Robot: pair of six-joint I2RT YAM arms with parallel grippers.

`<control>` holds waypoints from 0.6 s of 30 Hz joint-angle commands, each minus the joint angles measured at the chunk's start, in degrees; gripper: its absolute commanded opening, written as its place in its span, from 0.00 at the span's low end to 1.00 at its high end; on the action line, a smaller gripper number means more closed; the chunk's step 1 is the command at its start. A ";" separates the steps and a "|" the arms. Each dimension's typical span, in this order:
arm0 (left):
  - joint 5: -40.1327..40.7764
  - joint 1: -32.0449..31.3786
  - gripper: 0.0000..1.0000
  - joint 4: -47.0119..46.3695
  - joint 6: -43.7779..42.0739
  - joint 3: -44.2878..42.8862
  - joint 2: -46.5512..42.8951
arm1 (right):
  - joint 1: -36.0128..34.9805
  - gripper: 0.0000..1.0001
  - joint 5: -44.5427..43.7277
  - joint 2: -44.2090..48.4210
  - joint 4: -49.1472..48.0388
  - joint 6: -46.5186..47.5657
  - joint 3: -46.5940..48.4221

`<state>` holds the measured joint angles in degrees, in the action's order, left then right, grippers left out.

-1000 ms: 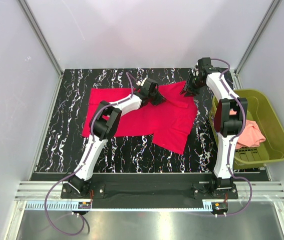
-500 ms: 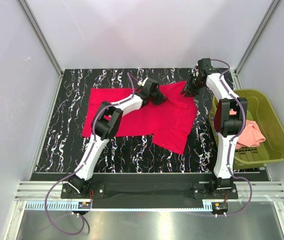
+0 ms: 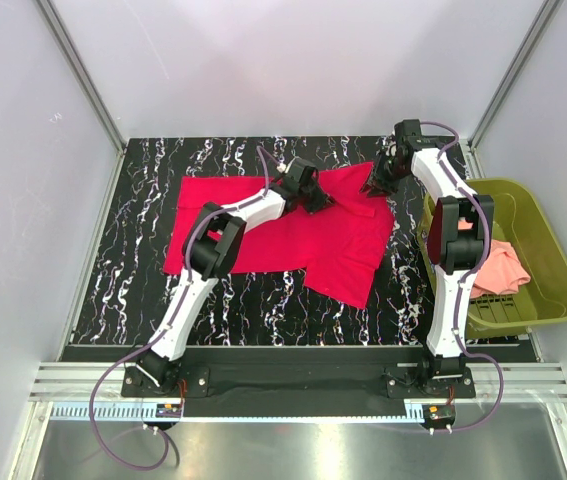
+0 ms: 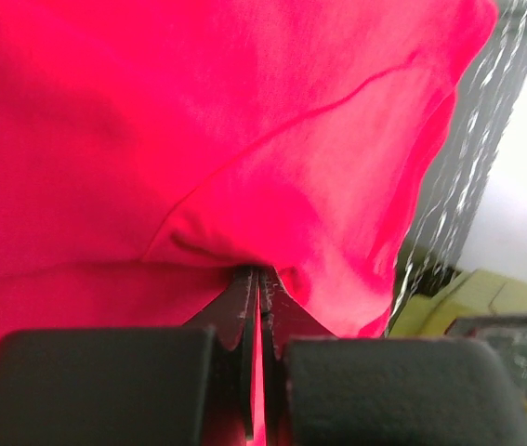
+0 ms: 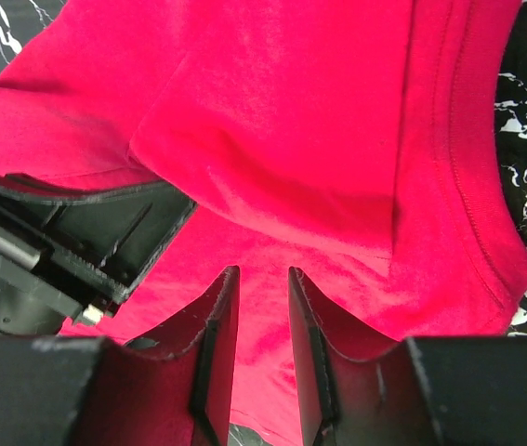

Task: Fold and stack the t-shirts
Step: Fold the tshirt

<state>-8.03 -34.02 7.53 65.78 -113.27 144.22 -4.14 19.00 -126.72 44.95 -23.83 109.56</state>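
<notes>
- left fingers point(image 4: 256, 283) pinched fully together on a raised fold of the red t-shirt point(image 3: 293, 240), cloth caught between the tips
- right fingers point(image 3: 374, 186) partly apart over the shirt's far right corner, gripping nothing; contact unclear
- red t-shirt spread on the counter point(image 3: 133, 260) beneath both pairs of fingers
- pink t-shirt point(image 3: 508, 268) crumpled in the green basket point(image 3: 561, 285), well apart from the right fingers
</notes>
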 commanded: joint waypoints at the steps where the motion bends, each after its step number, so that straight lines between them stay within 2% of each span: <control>1: -2.78 -0.43 0.00 0.90 -4.77 1.99 -6.75 | 0.28 0.34 -0.81 -0.19 -0.91 0.10 -0.48; 18: -12.53 2.55 0.00 5.83 -8.39 6.83 -10.54 | 0.45 0.34 -1.51 -0.02 -0.30 0.90 -3.47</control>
<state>-16.75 -32.14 12.82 59.00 -107.90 137.64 -4.10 18.87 -126.74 44.86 -23.77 106.34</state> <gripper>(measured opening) 0.009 0.339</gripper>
